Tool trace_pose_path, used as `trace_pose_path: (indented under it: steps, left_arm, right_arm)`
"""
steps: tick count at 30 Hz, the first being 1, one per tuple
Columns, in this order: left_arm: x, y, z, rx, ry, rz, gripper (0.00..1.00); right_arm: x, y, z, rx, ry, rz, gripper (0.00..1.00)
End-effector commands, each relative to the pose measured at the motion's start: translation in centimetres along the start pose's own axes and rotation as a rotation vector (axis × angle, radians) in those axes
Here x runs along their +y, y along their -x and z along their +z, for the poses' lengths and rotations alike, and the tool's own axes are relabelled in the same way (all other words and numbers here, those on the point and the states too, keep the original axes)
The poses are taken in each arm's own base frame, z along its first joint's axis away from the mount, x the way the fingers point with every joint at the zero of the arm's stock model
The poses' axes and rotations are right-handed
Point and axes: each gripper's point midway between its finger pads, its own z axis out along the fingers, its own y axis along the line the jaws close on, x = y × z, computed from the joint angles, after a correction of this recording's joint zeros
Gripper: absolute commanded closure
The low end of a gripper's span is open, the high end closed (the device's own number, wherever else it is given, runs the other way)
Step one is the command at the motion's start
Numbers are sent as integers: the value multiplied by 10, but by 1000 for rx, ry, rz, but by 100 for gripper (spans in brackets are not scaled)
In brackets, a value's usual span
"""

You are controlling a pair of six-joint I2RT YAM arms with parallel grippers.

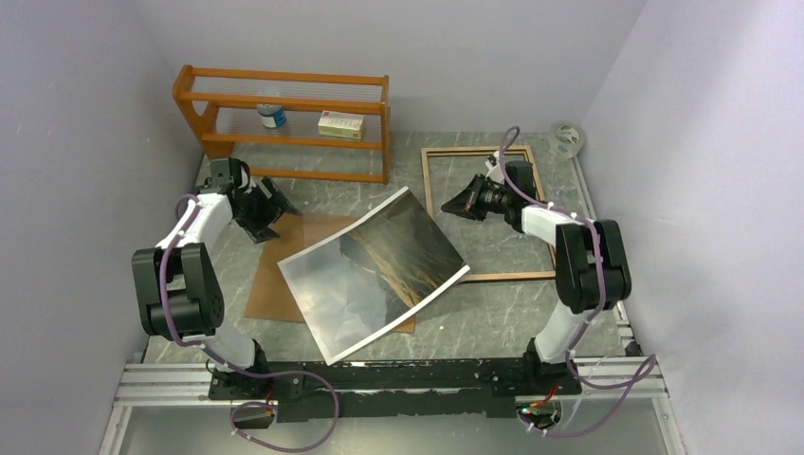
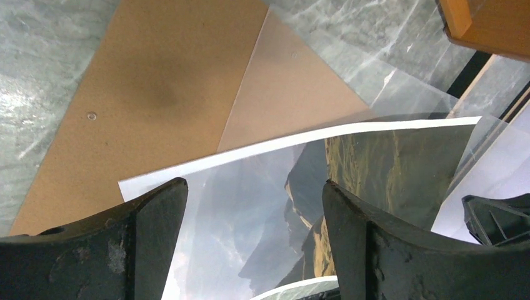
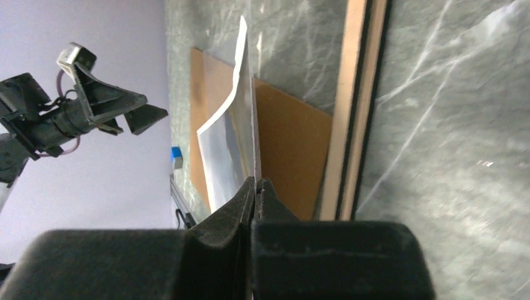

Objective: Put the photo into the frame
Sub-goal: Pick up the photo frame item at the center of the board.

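My right claw is pressed together on one edge of a clear sheet. The print sags away from me, its far part over the brown board. The frame lies flat directly beneath me. With so thin a hold, I judge the sheet may slip or crease if dragged. Beyond the photo my left claw hovers spread above it, and the clear sheet lies on the board there.
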Motion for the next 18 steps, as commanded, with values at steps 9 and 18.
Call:
trace_pose_path:
  steps: [9,18]
  left_arm:
    - [30,-64,-11,101,22,-91,28]
    - [70,-38,-11,-70,239,-106,36]
  right_arm:
    - [80,-7,1,-222,-59,-52,100]
    - [116,0,-31,-214,-71,-266,100]
